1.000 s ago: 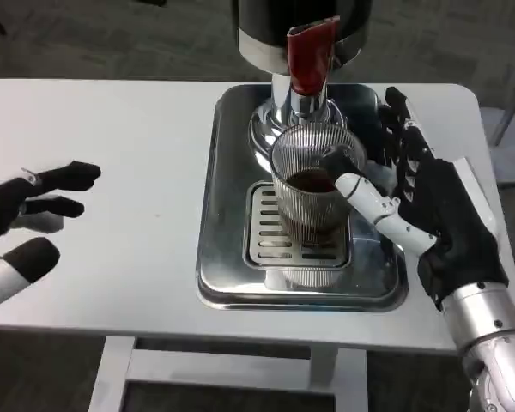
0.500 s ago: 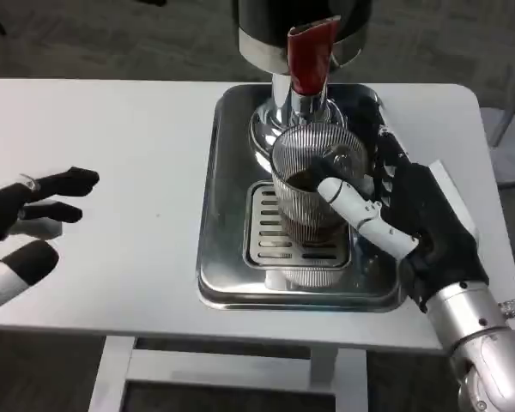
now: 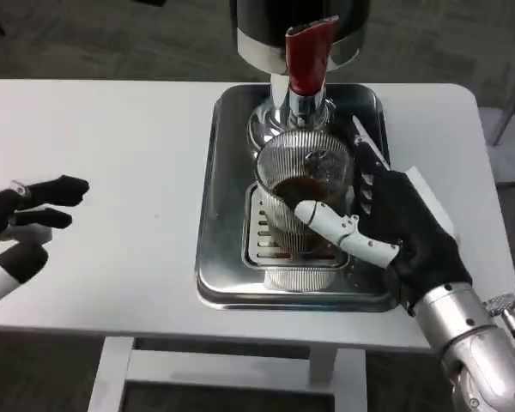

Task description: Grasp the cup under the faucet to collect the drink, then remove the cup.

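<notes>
My right robot hand (image 3: 395,236) was open around the ribbed cup (image 3: 302,199), which held dark drink and stood on the drip tray (image 3: 227,266) below the faucet (image 3: 307,60). Collecting looked done; gripping and removal remained. My left robot hand (image 3: 17,223) hung empty, fingers apart.

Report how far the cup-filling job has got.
Done: the ribbed glass cup holds dark drink, and the right hand has reached it from the side. In hand: the cup is still over the drip tray, just below the red-handled faucet. Left: gripping the cup and carrying it clear of the tray. The left hand waits open over the table.
</notes>
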### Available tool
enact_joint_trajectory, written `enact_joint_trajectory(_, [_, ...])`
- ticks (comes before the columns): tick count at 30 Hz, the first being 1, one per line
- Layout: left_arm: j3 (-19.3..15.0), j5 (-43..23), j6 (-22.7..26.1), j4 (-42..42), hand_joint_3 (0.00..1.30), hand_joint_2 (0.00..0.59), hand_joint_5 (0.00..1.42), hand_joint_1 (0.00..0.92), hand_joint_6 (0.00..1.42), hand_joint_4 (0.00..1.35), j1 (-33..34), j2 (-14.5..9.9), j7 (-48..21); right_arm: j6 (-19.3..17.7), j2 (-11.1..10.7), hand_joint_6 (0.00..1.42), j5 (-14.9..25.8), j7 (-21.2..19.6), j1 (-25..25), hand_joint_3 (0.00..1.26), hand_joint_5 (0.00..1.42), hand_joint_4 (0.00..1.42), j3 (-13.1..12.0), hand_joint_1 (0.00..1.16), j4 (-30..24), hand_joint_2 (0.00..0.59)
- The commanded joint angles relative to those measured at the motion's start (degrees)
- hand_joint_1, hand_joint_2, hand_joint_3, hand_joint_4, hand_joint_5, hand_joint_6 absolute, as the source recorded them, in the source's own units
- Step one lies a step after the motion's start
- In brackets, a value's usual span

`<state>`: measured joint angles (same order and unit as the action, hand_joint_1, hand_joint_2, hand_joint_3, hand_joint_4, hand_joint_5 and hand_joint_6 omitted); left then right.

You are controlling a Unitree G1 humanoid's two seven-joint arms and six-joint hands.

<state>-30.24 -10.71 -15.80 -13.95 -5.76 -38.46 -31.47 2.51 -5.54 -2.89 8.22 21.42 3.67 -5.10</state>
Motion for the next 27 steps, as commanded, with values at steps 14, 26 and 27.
enact_joint_trajectory(14, [0.28,0.48,0.02,0.78,0.28,0.077,0.29,0.0,0.35,0.23,0.19,-1.04,-0.01,-2.32,1.54,0.18,2.1,-0.8,0.57,0.0,0.0,0.0,-1.83,0.61,1.58,0.226])
enact_joint_trajectory(26, [0.49,0.37,0.38,0.21,0.28,0.078,0.29,0.0,0.35,0.24,-0.02,-0.93,-0.06,-2.68,-1.68,0.17,4.26,2.24,-0.9,0.0,0.0,0.0,-3.57,0.58,0.25,0.221])
enact_joint_trajectory(27, [0.57,0.35,0.42,0.13,0.28,0.078,0.29,0.0,0.35,0.24,-0.06,-0.88,-0.08,-2.68,-1.87,0.16,4.4,2.36,-1.05,0.0,0.0,0.0,-3.67,0.58,0.1,0.22])
